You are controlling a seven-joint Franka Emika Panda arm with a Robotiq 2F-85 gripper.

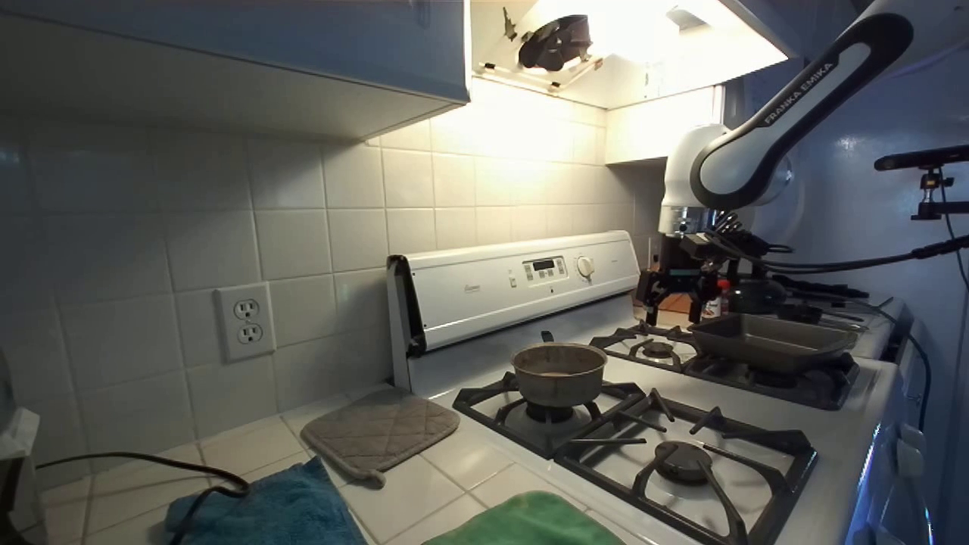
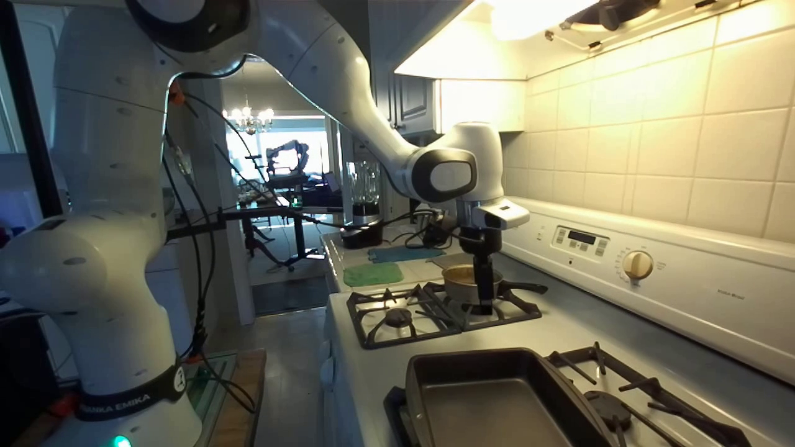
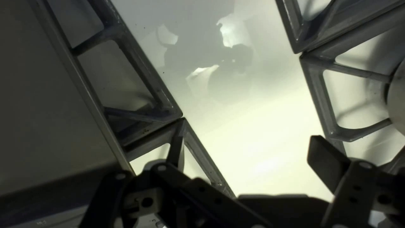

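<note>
One hand [image 3: 247,149], one saucepan [image 1: 559,386], one baking pan [image 2: 490,406]

The gripper [image 3: 248,152] is black, its fingers [image 3: 327,163] blocky and angular, its linkage [image 3: 193,188] studded with pale round pins [image 3: 161,167]. Just above the gripper, a rounded white housing [image 2: 500,217] juts out. Further up from the gripper, the white arm [image 2: 335,71] is smooth and bulging, with a link [image 1: 802,98] bordered in black and lettered FRANKA EMIKA. Well apart from the gripper are black cables [image 2: 199,332] with orange fittings [image 2: 177,94], and a base [image 2: 168,425] with a black band [image 2: 158,386], pale lettering [image 2: 117,405], a round white badge [image 2: 179,379] and a green light [image 2: 122,441].
</note>
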